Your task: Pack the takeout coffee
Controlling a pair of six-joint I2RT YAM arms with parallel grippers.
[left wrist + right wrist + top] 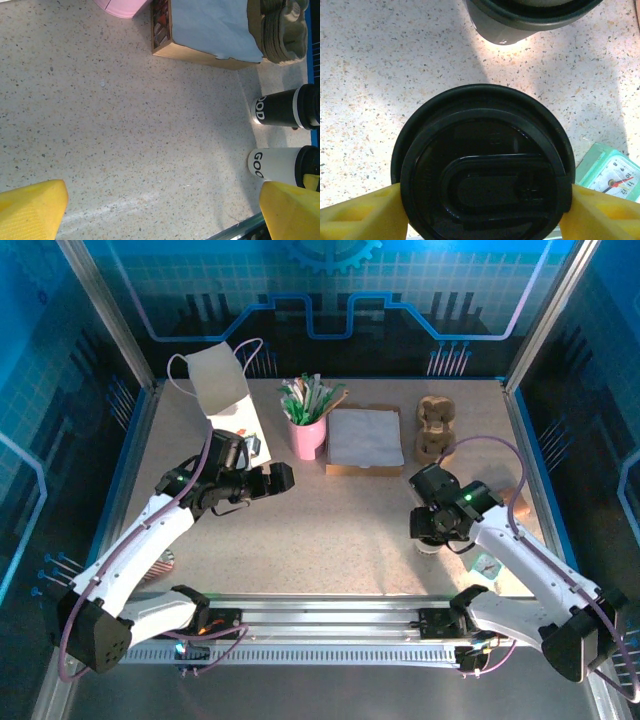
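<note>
Now the right gripper is opening over the lid, with a finger on either side. The lid sits on the white cup, printed "GOO", which is just beside the black cup, printed "OOD". The left gripper is spread wide, holding nothing, well apart from the black cup.

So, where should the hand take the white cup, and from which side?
Probably by the rim of its black lid, from straight above. The white cup stands upright, the lid is round, and the black cup stands close beside it, crowding a sideways approach. The right hand straddles it.
</note>
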